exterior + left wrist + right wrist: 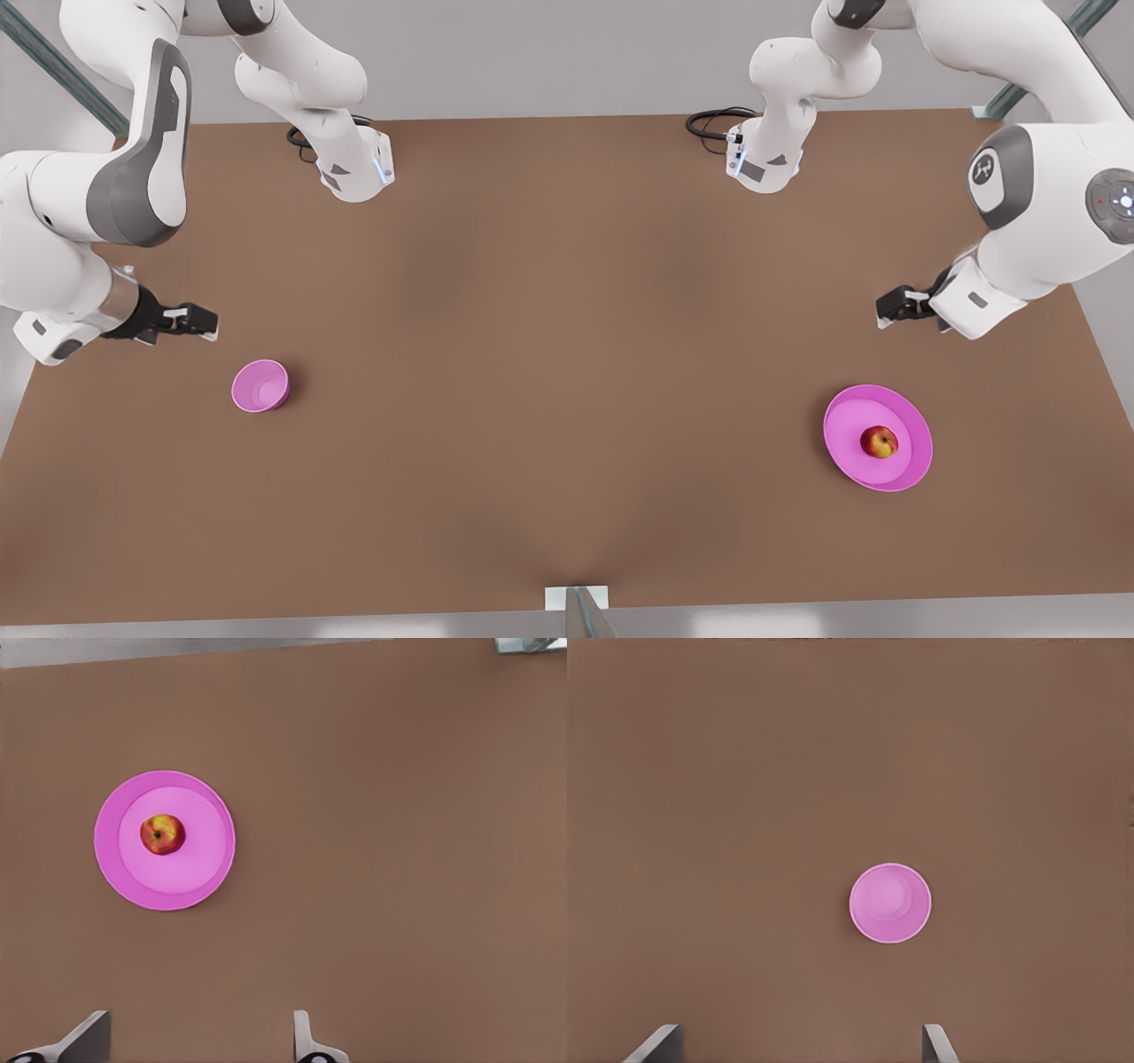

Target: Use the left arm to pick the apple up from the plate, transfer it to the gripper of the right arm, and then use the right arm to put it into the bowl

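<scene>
left arm (1028,213) bent at the front view's right, forearm angled down toward the table (567,354); left gripper (890,312) hangs above bare tabletop, near the plate (912,425) but apart from it, fingers (306,1032) spread wide, holding nothing. right arm (97,195) folded at the front view's left; right gripper (205,324) hovers just beside the bowl (260,386), fingers (935,1043) likewise parted and empty.

apple (879,442): small, round, red with yellow patches, sits roughly centred on the wide shallow magenta plate, front view's right side. bowl: small, deep, pink-purple, upright, nothing inside, well apart from the plate.
</scene>
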`<state>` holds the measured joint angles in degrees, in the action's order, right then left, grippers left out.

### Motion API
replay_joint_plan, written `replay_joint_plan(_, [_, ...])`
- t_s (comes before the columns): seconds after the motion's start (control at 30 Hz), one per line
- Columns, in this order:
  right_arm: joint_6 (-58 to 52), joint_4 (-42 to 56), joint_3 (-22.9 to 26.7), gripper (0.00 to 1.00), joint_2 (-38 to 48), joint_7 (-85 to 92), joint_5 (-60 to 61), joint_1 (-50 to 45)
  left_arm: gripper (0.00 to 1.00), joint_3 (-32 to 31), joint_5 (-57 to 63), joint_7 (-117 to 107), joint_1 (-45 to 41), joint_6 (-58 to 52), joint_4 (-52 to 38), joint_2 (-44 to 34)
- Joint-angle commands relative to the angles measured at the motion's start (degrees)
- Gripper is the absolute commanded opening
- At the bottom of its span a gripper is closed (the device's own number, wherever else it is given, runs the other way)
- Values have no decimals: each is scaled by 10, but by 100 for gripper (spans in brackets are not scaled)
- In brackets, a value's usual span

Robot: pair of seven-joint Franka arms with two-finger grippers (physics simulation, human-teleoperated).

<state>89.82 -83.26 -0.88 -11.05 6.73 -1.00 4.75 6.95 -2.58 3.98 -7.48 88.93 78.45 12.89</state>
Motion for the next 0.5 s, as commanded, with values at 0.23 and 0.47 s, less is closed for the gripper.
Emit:
replay_joint_plan(0.23, [16,0,0,100,0,36,-1,0,100,3,-10,29,78,171,8,134])
replay_joint_plan(0.47, [16,6,1,100,-4,36,0,0,100,4,-54,111,111,363,82,191])
